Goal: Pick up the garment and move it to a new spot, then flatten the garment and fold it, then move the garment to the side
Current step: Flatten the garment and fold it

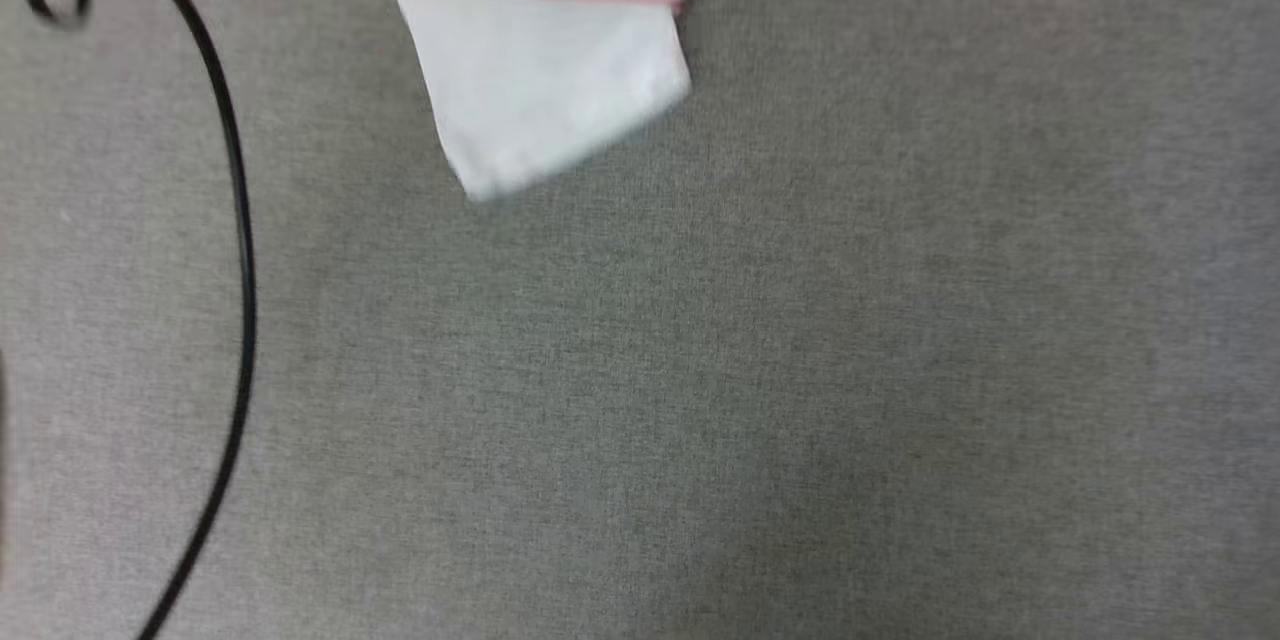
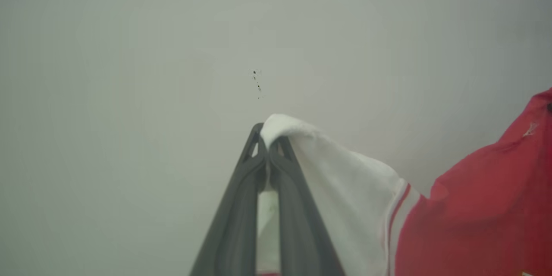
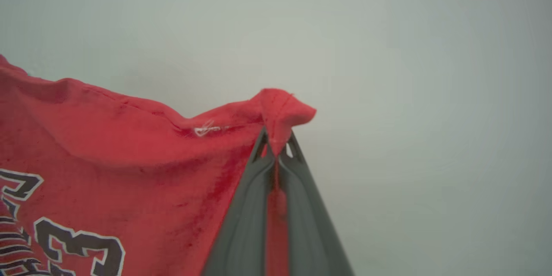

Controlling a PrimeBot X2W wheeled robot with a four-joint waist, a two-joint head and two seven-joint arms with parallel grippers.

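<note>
Indoor work area, exact kind undetermined. Evidence: flat grey woven surface (image 1: 800, 370), loose black cable (image 1: 240, 250) lying across it, plain pale backdrop (image 2: 129, 51).

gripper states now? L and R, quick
Left gripper: shut on the garment, by its white sleeve.
Right gripper: shut on the garment, at a red edge.

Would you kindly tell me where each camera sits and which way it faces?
Head view: on the head, facing down at the grey surface; garment at top edge, black cable left.
Left wrist view: on the left wrist, along the left gripper, fingers shut on the white sleeve.
Right wrist view: on the right wrist, along the right gripper, shut on a red fold.
Shared: the garment is in all three.
</note>
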